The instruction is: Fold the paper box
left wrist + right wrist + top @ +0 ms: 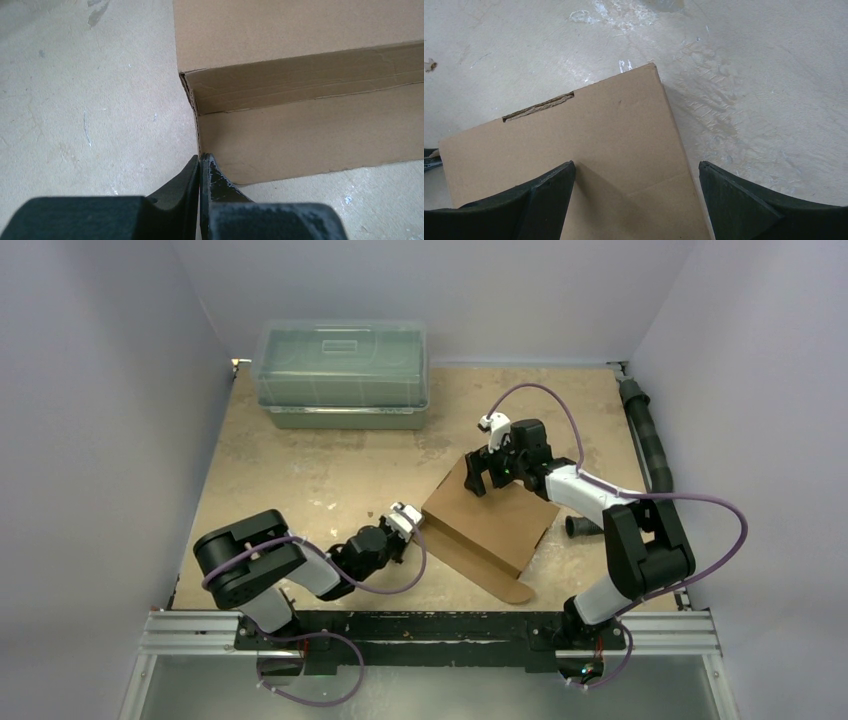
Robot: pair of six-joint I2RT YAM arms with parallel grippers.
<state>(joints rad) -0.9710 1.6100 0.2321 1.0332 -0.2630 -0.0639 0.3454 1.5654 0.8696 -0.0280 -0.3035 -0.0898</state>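
A: Brown corrugated cardboard, that is our paper box (490,515). It sits a little toward 3 o'clock of the table's (300,475) middle, turned cornerwise. Its lid (589,135) is down flat, and one long flap (310,132) lies out on the tabletop at the box's 7 o'clock side.

B: So we judge the folding nearly done, with that flap left to raise and tuck. Where are our claws?

A: The left gripper (200,161) is at the box's 9 o'clock corner, fingers pressed together with nothing between them, tips low at the flap's end edge. Whether they touch the cardboard or stop just short, the wrist view is too close for us to say.

B: And the right gripper (636,167)?

A: Fingers wide apart, holding nothing, over the lid's 12 o'clock corner.

B: Then we see the risk. The box looks light, and we judge it unpinned. If we push in from 9 o'clock with those closed tips, the whole box may slide or spin toward 3 o'clock instead of the flap rising.

A: Agreed. And if the tips ride over the flap rather than under it, we only flatten it harder, or dent the corner wall.

B: An unweighted lid could also spring up as the flap turns.

A: The plastic bin (342,375), well apart at the table's 11 o'clock, is no trouble to us.
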